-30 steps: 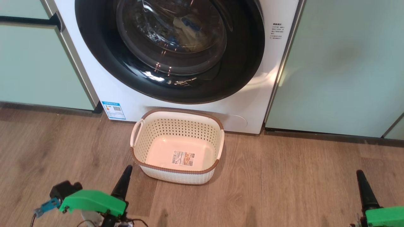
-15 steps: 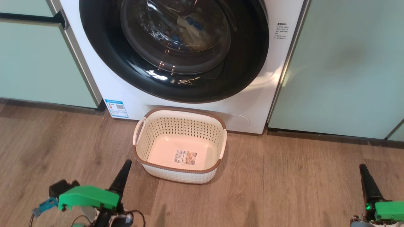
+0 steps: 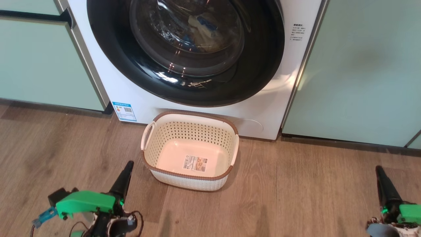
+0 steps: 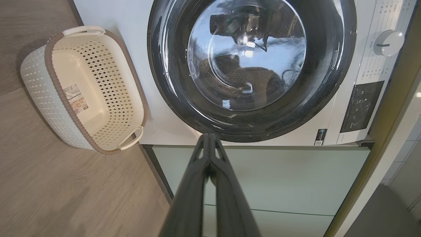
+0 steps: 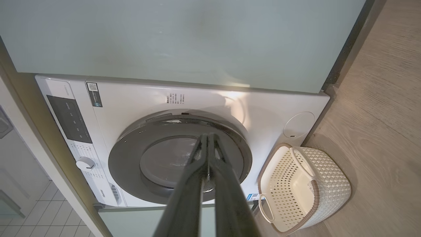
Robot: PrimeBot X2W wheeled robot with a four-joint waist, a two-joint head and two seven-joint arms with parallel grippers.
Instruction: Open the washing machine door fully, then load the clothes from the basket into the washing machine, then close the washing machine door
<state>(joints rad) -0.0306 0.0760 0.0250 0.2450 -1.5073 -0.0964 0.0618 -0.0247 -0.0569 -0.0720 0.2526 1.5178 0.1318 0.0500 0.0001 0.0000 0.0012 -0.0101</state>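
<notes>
Washing machine door (image 3: pixel 187 49) closed, one basket (image 3: pixel 189 184) on floor (image 3: pixel 296 197) before it, left pincer (image 4: pixel 208 136) together, right pincer (image 5: pixel 208 135) together

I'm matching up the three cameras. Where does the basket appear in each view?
Head view: basket at centre, just below the washing machine door.
Left wrist view: basket at upper left, the door to its right.
Right wrist view: basket at lower right, the door to its left.
Shared landmark: the round door beside the basket.
</notes>
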